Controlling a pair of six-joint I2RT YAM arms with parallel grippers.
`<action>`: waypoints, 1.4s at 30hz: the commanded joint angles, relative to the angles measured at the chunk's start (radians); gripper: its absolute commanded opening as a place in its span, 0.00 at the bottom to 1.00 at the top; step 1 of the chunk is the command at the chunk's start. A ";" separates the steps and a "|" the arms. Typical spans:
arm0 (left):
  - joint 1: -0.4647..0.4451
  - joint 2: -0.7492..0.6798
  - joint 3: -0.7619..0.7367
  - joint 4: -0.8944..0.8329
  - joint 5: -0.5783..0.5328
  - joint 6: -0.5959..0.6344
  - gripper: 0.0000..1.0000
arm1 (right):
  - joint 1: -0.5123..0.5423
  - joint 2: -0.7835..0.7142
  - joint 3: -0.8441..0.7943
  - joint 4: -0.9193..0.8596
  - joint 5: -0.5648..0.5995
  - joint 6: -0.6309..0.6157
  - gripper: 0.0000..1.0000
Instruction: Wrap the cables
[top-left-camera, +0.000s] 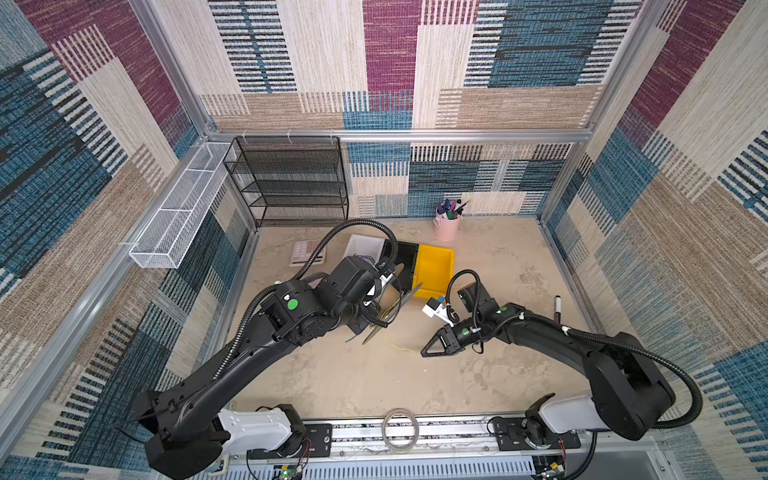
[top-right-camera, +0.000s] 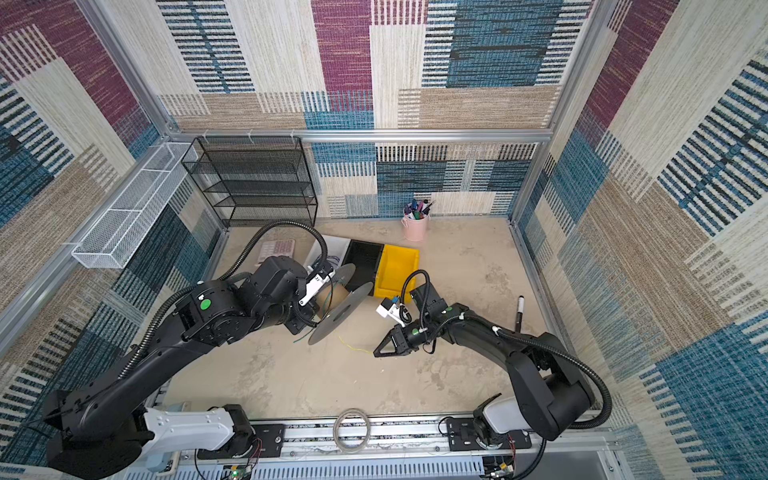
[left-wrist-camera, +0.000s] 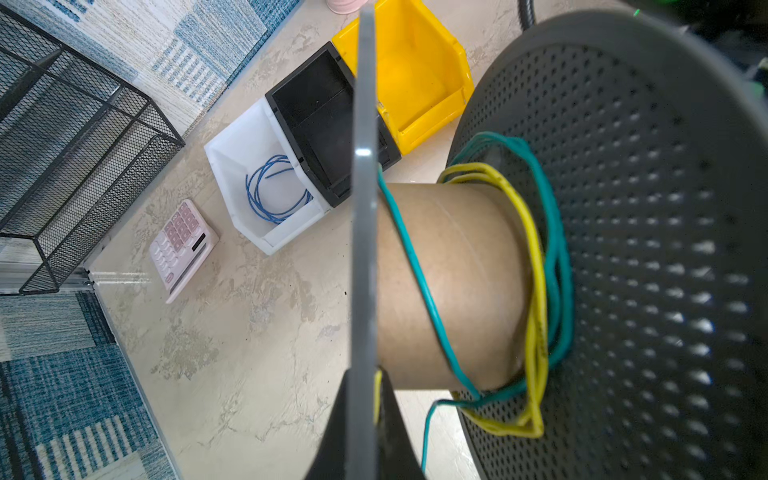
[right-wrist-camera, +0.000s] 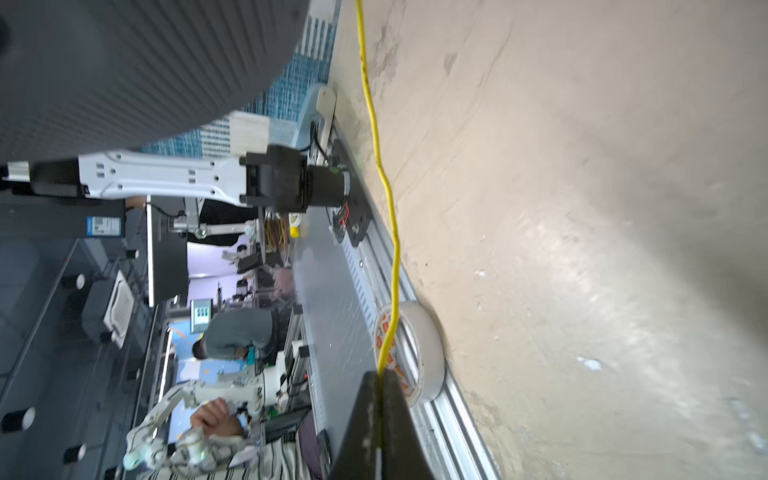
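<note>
Spool (left-wrist-camera: 449, 270) clamped by its flange in closed left fingers (left-wrist-camera: 336, 436), yellow cable (left-wrist-camera: 536, 291) and teal cable (left-wrist-camera: 415, 266) looped just beyond. Hold steady; pull the yellow tail taut with right fingers (right-wrist-camera: 361, 424), shut on it, and lay turns snug on the core. Unclear whether left fingers also pinch yellow; blue cable (left-wrist-camera: 266, 195) well beyond, in white bin (left-wrist-camera: 249, 232).

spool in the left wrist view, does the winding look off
Yes: the yellow cable and green cable hang in slack loops bunched against the perforated flange, one green strand slanting across the bare cardboard core.

yellow cable (right-wrist-camera: 397, 266) cut off, spool (right-wrist-camera: 124, 62) blurred
</note>
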 joint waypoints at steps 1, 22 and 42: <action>-0.001 -0.030 -0.016 0.031 0.047 -0.016 0.00 | -0.075 -0.021 0.073 -0.035 0.120 0.013 0.00; -0.037 0.212 0.033 0.010 -0.123 -0.303 0.00 | 0.040 0.114 0.972 -0.210 0.224 0.089 0.00; 0.195 0.143 -0.030 0.573 0.178 -0.867 0.00 | 0.296 -0.260 0.344 0.136 0.255 0.325 0.00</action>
